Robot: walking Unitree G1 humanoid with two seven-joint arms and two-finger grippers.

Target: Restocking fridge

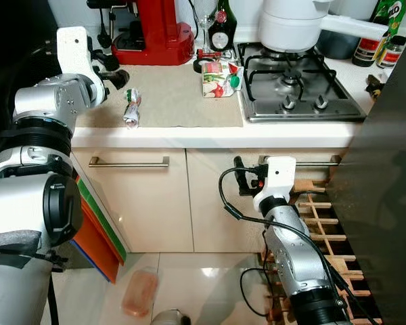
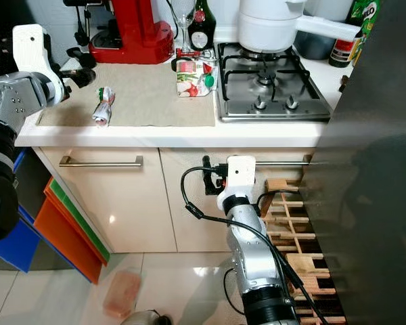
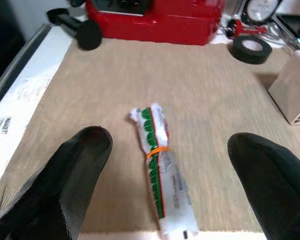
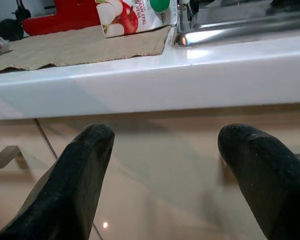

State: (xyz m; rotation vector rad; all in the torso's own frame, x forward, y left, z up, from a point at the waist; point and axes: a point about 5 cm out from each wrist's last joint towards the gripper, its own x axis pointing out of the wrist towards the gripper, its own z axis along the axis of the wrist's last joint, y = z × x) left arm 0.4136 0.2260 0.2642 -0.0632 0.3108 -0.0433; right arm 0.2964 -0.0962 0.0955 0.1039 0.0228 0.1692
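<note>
A dark panel (image 1: pixel 392 196), probably the fridge door though its full shape is cut off by the frame, blocks the right side of the head views and hides the counter's right end. On the floor lie a pinkish translucent container (image 1: pixel 139 292) and a rounded grey thing (image 1: pixel 169 317) cut by the frame; what either is cannot be told.

The white countertop (image 1: pixel 210 137) carries a beige mat (image 1: pixel 176 98) on its left half and a steel gas hob (image 1: pixel 298 84) on its right half, with a white pot (image 1: pixel 291 24) on the back burner. A red coffee machine (image 1: pixel 155 30) stands at the back edge.

The left gripper (image 3: pixel 165 165) hovers over the mat's left part, its fingers spread wide and empty. Between them, near the mat's front edge, lies a rolled white-and-green packet (image 3: pixel 162 172) bound with an orange band, not touched by either finger.

A juice carton (image 1: pixel 220 79) with red fruit print lies at the mat's right edge, just beside the hob.

The right gripper (image 4: pixel 165 150) is below the counter's front edge, facing the cream cabinet doors (image 1: pixel 155 203), fingers wide apart and empty. A wooden rack (image 1: pixel 325 230) stands behind that arm.
</note>
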